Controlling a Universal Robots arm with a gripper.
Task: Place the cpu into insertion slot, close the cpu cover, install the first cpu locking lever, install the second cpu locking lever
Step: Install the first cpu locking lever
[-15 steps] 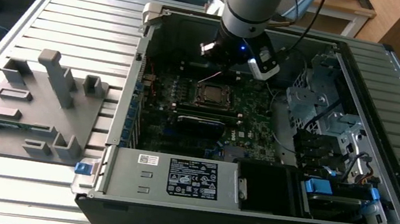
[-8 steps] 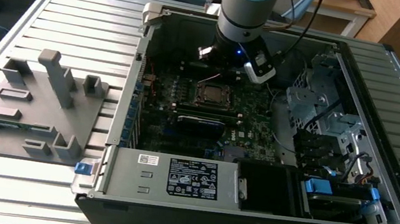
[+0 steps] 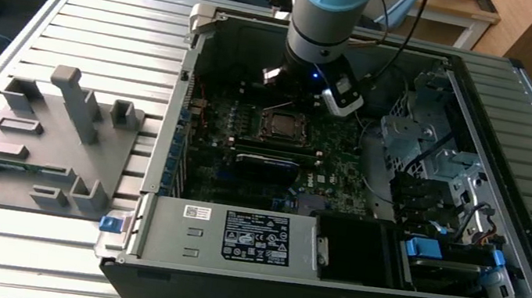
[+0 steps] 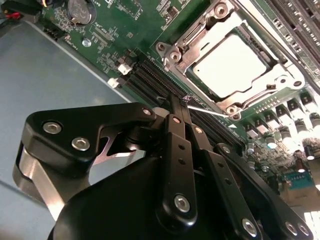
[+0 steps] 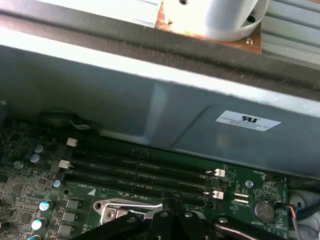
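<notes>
Second wrist view: we see the cpu (image 4: 231, 64), a flat square with a pale silver-grey top, seated in the insertion slot (image 3: 266, 123). The silvery cpu cover (image 4: 192, 40) lies flat as a frame around it. The gripper (image 4: 177, 100) hangs just beside the socket, its black fingers pressed together, tips at a thin wire lever (image 4: 207, 111). In the exterior view, the open computer case (image 3: 170, 142) holds the green motherboard (image 3: 330, 178) carrying that socket.
</notes>
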